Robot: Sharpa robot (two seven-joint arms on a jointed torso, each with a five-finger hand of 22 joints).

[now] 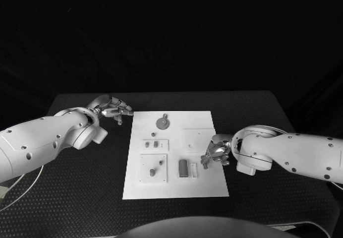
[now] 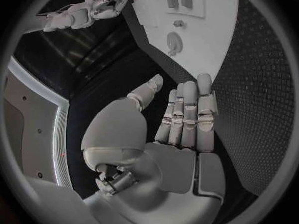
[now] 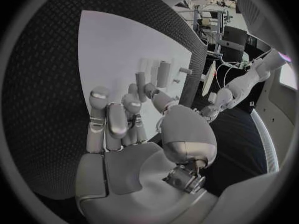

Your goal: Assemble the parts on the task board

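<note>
White flat task board (image 1: 203,186) lies beside your right hand (image 1: 215,154), partly closed around an object; next, place the held object on the board.

Black tabletop (image 1: 85,173) with a finely dotted, textured mat surface, extending beneath and to both outer sides of each robot hand. Far edge of the tabletop meets a dark, unlit background beyond the robot hands.
</note>
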